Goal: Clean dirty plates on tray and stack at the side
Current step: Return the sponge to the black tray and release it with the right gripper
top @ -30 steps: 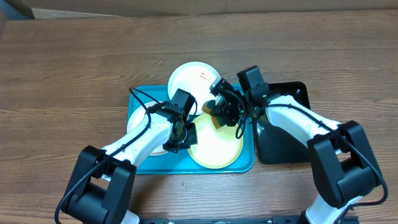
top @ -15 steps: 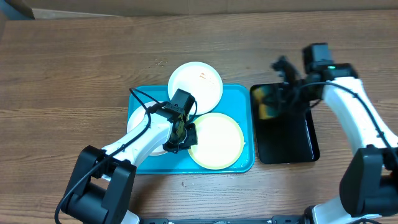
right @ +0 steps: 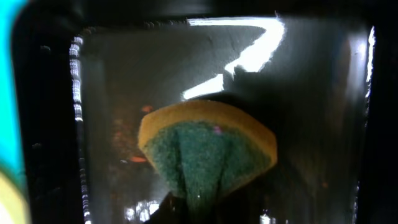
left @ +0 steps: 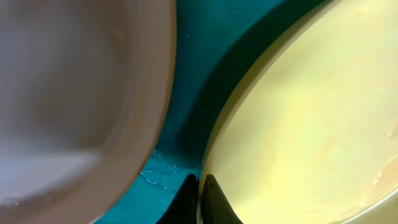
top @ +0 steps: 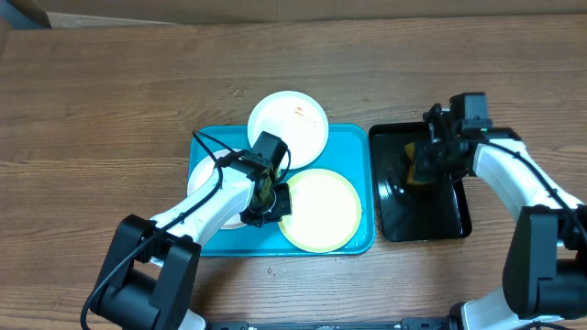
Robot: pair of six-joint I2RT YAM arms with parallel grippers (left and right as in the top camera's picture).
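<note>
Left gripper (left: 200,190) is pinched shut on the rim of the yellow-green plate (top: 321,206), which lies in the turquoise tray (top: 353,137) near a white plate (top: 287,119). Right gripper (top: 424,163) hangs over the black tray (top: 431,215) at a sponge (right: 208,146); whether it grips the sponge I cannot tell.

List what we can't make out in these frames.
- Left white plate: mostly under the left arm overhead, blurred in left wrist view; smear unreadable.
- Right gripper: grip on the sponge unclear; jaws cut off at right wrist view's bottom edge, dark overhead.
- Yellow-green plate: any leftover smear too faint overhead.
</note>
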